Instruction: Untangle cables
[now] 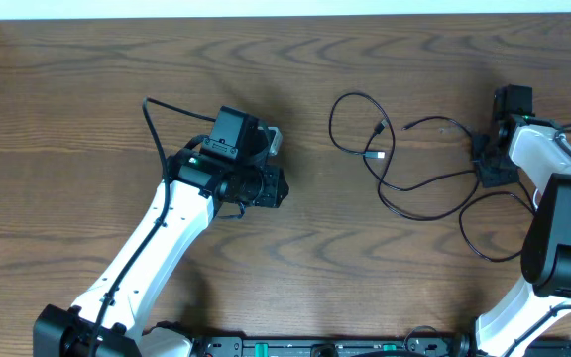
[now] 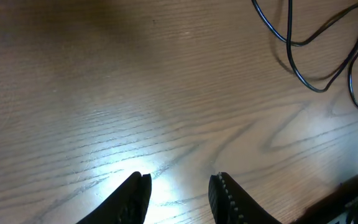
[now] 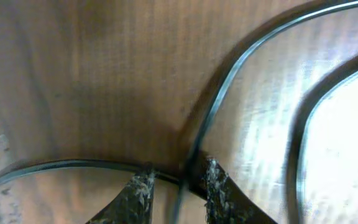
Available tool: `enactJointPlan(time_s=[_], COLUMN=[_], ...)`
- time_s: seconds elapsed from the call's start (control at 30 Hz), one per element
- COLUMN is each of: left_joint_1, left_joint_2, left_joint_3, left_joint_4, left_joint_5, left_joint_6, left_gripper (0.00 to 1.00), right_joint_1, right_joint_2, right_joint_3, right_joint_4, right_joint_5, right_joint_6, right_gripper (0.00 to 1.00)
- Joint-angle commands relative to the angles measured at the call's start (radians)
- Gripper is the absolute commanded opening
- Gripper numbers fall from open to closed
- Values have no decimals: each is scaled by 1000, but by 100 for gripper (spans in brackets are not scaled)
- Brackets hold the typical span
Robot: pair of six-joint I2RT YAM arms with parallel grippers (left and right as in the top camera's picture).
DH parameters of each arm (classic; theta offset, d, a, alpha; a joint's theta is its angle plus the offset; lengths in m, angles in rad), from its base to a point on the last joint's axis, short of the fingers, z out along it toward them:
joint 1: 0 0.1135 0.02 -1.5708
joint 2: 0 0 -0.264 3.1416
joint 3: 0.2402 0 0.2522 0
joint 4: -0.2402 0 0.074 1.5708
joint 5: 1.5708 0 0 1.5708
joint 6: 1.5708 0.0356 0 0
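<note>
Thin black cables (image 1: 393, 149) lie loose on the dark brown wood-grain bench (image 1: 87, 119), right of centre. They make one round loop toward the middle, then long slack curves running out to the right side and down toward the near edge. Two small plug ends (image 1: 380, 127) sit inside the round loop, close together; one has a pale tip. Strands cross each other in a couple of spots, and I can't tell how many separate cords there are.

The right hand (image 1: 489, 164) is down at bench level on the right end of the cables. In the right wrist view its fingertips (image 3: 213, 186) stand a little apart w/ a cable (image 3: 225, 81) passing thru the gap. A second strand comes in from the left and runs in behind the tips. The gap is wider than the cord, so there's no pinch on it.

The left hand (image 1: 271, 186) is left of centre, well apart from the cables, over bare bench. In the left wrist view its fingers (image 2: 135, 196) are apart w/ nothing btwn them. Cable curves (image 2: 289, 43) show only at the top right corner of that view.
</note>
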Motion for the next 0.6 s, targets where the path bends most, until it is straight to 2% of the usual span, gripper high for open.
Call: enactJointPlan(time_s=[0.0, 0.1, 0.3, 0.57], left_joint_1=[4, 4, 4, 4], left_joint_2=[5, 5, 5, 5], left_joint_3=[15, 15, 15, 15], left_joint_4=[-3, -3, -3, -3], left_joint_5=[9, 9, 9, 9], left_joint_6=[-13, -13, -18, -32], left_gripper=[36, 36, 36, 37], right_joint_1=[0, 0, -2, -2], right_joint_2=[14, 14, 14, 14], right_joint_3=[-34, -34, -34, -34], right_joint_4=[-39, -45, -36, 15], right_joint_5=[85, 120, 140, 140], right_joint_6=[9, 9, 10, 9], right_gripper=[24, 29, 32, 43])
